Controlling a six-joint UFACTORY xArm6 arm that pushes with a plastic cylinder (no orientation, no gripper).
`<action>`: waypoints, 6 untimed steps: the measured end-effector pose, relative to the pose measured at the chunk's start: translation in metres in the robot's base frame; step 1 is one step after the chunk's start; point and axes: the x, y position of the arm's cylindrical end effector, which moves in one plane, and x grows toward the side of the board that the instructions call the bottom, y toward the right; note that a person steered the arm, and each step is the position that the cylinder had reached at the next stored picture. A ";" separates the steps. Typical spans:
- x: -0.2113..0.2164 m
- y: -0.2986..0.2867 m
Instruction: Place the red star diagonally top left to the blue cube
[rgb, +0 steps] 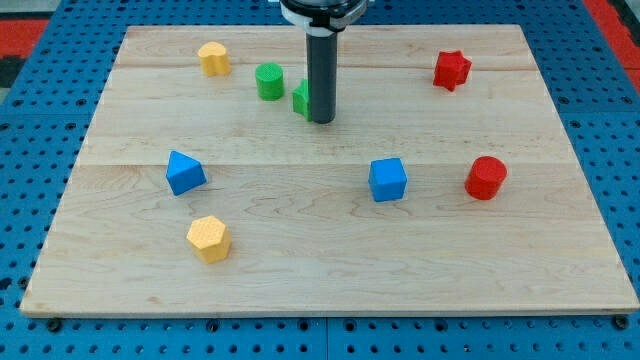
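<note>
The red star (452, 70) lies near the view's top right of the wooden board. The blue cube (388, 180) sits right of the board's middle, well below and left of the star. My tip (322, 120) rests on the board above and left of the blue cube, far left of the red star. It stands right against a green block (300, 98) that the rod partly hides.
A green cylinder (269, 81) and a yellow block (214, 58) lie at the top left. A red cylinder (486, 178) sits right of the blue cube. A blue triangular block (185, 172) and a yellow hexagonal block (209, 238) lie at the left. The board (520, 280) rests on a blue pegboard.
</note>
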 end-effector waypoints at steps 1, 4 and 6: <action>-0.010 0.072; -0.064 0.205; -0.066 0.117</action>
